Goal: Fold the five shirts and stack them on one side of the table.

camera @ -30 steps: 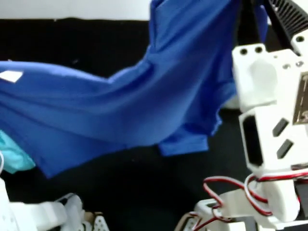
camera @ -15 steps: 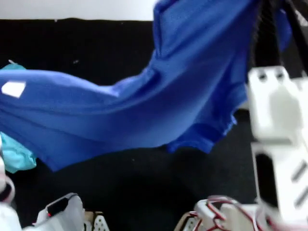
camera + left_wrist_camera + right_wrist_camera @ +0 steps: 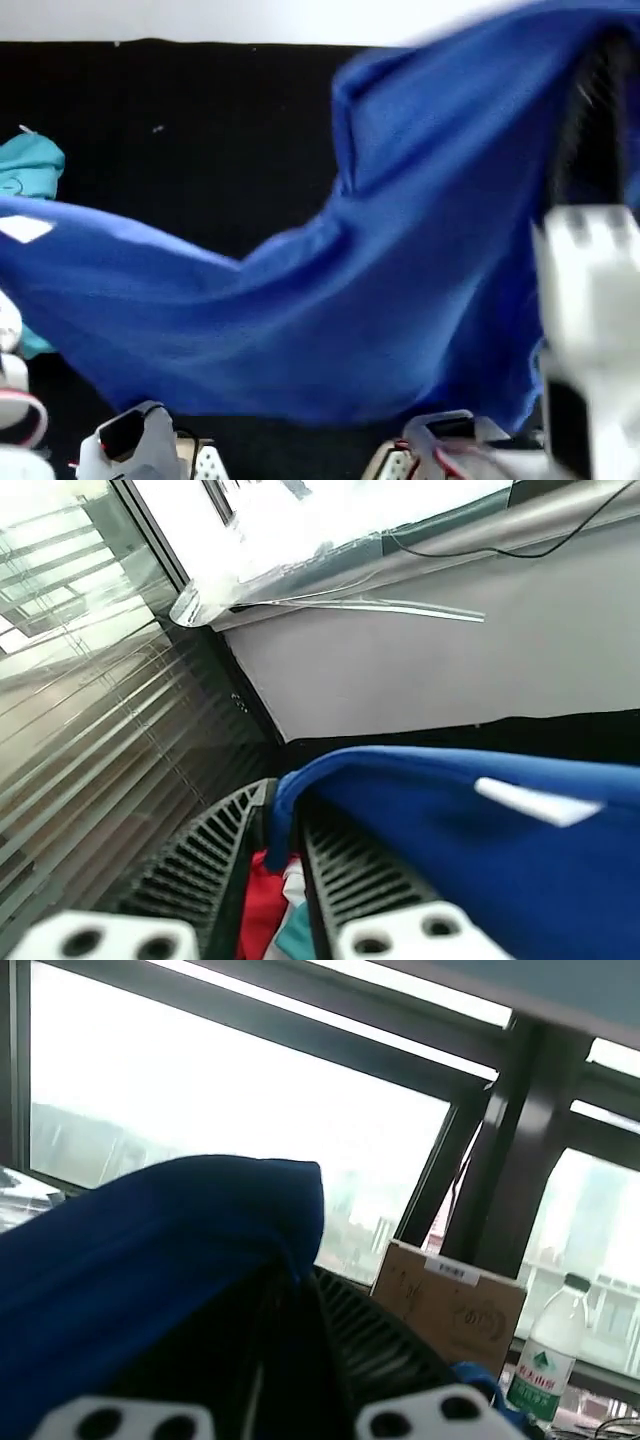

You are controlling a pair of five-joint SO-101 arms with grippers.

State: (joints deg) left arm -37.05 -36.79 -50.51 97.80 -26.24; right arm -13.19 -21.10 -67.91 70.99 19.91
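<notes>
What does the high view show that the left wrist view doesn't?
From the high view you get the blue shirt stretched wide above the black table, plus a white arm at the side. From the left wrist view you get the left gripper, its fingers pinching the shirt's edge, a bit of red cloth beneath them, window blinds and a grey wall. Both share the blue shirt and its white tag.
</notes>
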